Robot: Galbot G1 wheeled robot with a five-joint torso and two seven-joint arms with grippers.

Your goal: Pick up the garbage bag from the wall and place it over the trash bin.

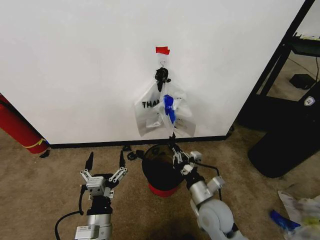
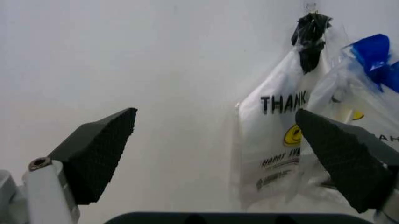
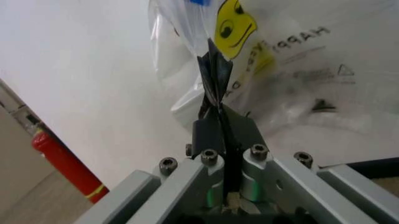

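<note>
Garbage bag (image 1: 170, 111) hanging from hook (image 1: 162, 63) on wall (image 1: 75, 60), above trash bin (image 1: 161, 172). Right gripper (image 3: 215, 100) pinched shut on its lower edge; left gripper (image 1: 105, 161) spread open over floor. Best lifted gently upward off hook, avoiding tears.

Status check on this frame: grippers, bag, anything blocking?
Right gripper shut on garbage bag, bag on wall hook. Left gripper open, raised at bag height. Garbage bag reads THANK YOU.
</note>
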